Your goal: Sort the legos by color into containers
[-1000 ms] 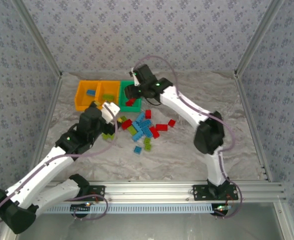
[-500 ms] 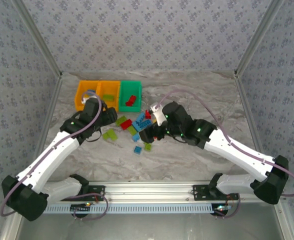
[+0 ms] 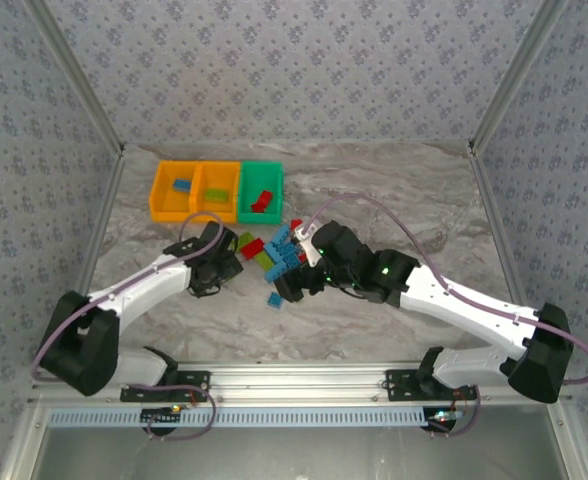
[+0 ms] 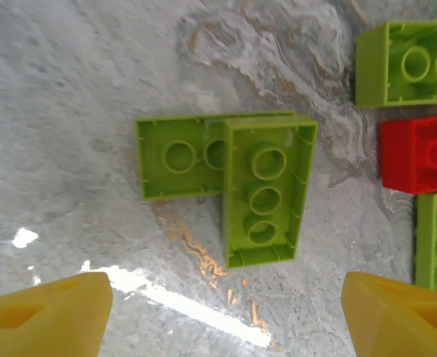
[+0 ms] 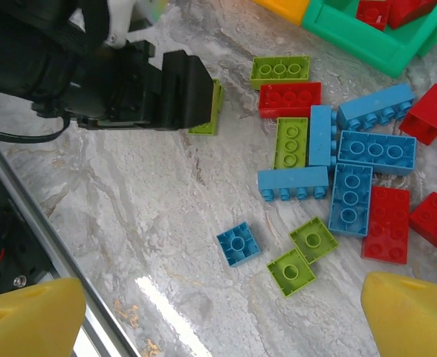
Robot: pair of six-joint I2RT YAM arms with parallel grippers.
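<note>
Reference: we place everything against the green bin (image 3: 261, 166), the right end of the three joined containers.
In the reference: we see red bricks (image 3: 262, 200) lying inside the green bin.
Neighbours: the orange bins sit directly left of the green bin. The one touching it (image 3: 215, 166) holds a lime piece, and the farther one (image 3: 171, 166) holds a blue piece.
Pile: the legos (image 3: 277, 250), loose in red, blue and lime, lie on the worktop (image 3: 394, 190) just on the arm-base side of the green bin.
Left arm: the left claw (image 3: 226, 268) (image 4: 226, 320) hangs low over the worktop, nearer the bases than the green bin and a little to its left. Its jaws are spread and we see nothing held.
Under it: two lime bricks (image 4: 267, 193) lie undersides up, one overlapping the other, ahead of the yellow fingertips (image 4: 47, 316).
Right arm: the right claw (image 3: 286, 285) (image 5: 218, 320) is on the far side of the pile from the green bin, jaws released wide and empty.
Below it: a small blue square (image 5: 238, 244) and two small lime squares (image 5: 314, 239) lie at the edge of the pile farthest from the green bin.
</note>
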